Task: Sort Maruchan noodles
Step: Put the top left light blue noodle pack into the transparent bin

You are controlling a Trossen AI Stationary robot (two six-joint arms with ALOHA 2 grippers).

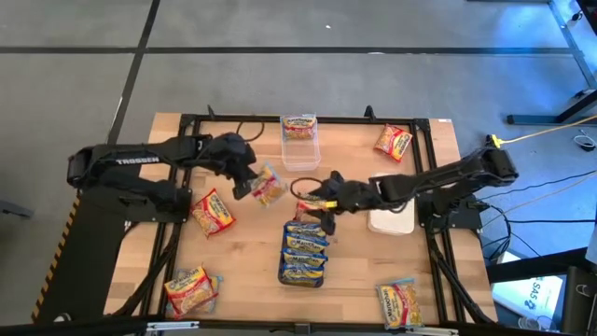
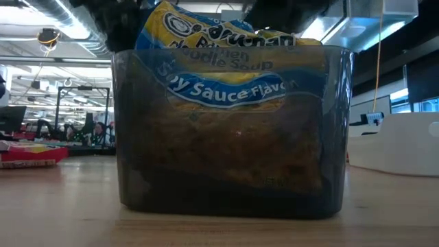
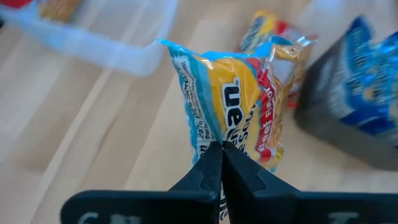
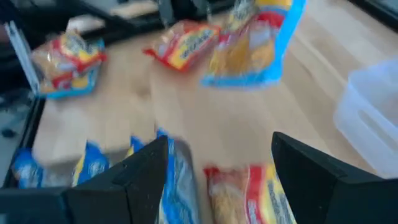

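Left pincer [image 3: 221, 163] clamped on blue-banded noodle packet [image 3: 233, 102], lifted off counter [image 1: 242, 257], long axis running away from fingertips; dark tray [image 1: 304, 254] of blue packets just beyond toward right pincer [image 1: 326, 205], fingers apart, hovering just off one end of that tray, nearer.

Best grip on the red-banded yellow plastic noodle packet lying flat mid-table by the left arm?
Probably from straight above, fingers pinching one crimped short end of the red-banded packet. It lies flat and skewed on the wooden table, nothing lying on it, so no side offers a lip; turn the wrist to match the skew.
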